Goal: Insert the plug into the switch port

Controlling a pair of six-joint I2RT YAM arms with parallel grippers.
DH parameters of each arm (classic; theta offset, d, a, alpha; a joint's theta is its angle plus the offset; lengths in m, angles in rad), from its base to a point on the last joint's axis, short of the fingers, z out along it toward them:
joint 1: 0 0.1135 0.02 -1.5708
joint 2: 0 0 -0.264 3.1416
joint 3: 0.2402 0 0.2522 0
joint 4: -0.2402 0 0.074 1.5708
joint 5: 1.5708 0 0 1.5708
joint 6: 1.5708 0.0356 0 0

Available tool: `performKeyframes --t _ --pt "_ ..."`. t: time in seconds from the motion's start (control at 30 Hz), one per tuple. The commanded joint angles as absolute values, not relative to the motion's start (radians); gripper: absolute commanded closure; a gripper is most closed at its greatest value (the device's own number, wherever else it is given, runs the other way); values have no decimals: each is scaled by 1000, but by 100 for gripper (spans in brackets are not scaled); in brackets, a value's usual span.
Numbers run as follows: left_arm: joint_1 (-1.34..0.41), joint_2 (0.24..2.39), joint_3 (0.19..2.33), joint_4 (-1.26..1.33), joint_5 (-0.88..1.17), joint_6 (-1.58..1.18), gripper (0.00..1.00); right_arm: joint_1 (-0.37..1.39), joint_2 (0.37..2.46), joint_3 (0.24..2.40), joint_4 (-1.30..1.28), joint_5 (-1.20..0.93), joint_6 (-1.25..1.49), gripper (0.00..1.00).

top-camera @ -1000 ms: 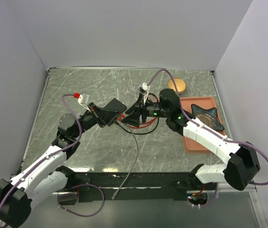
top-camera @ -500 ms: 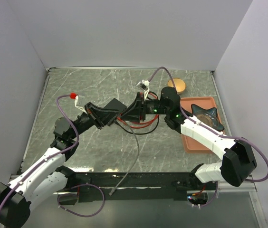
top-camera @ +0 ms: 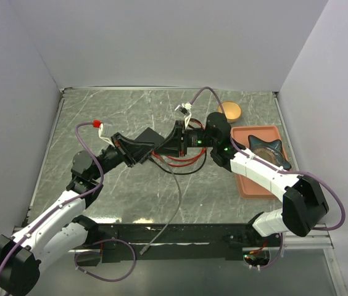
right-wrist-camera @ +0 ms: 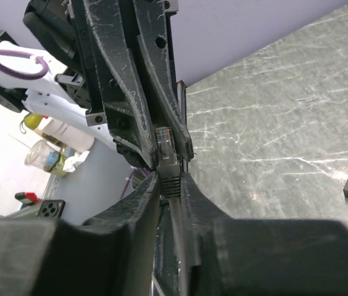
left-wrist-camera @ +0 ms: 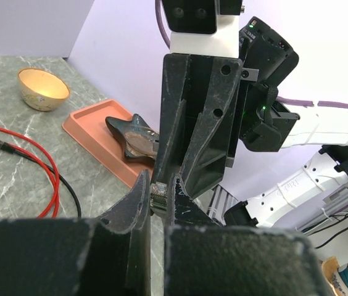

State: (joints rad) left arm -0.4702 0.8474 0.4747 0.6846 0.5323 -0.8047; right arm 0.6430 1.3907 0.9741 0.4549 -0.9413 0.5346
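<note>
- Mid-table, the left gripper [left-wrist-camera: 157, 188] and right gripper [right-wrist-camera: 171, 185] meet tip to tip over the plug [right-wrist-camera: 168, 157].
- The left gripper is clamped on the plug's clear tip. The right pinches the dark boot, with the cable trailing back between its fingers.
- The plug's long axis runs along the line between the grippers, tip pointing away from the right one, toward the left arm.
- The switch [top-camera: 149, 136] lies flat just beyond the meeting point, nearer the left gripper. Its ports are hidden.

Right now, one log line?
left tool: shut on plug | right tool: shut on plug | switch: apart from plug | plug: not inserted
</note>
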Motion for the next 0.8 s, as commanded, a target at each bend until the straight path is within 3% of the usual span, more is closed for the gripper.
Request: performKeyframes --t 0.0,0.13,0.4,0.53,0.6,0.63,0.73,0.77 --pt "-474 851 511 732 558 -798 99 638 1391 992 515 -954 543 84" --pt "-474 853 511 733 551 -796 99 640 1396 992 528 -968 551 100" --pt "-474 844 514 709 537 -785 99 638 1391 992 537 -976 561 100" --pt "-474 848 515 706 538 -785 99 638 1405 994 555 -991 587 65" --pt "-474 847 517 701 538 -784 99 638 1402 986 572 -996 592 62" --pt "-474 844 518 696 538 -782 99 638 1401 985 571 -997 589 64" --pt "-474 835 520 689 537 -781 99 638 1396 980 569 -999 589 82" --pt "-476 833 519 690 535 -782 99 637 1396 980 571 -1000 588 82"
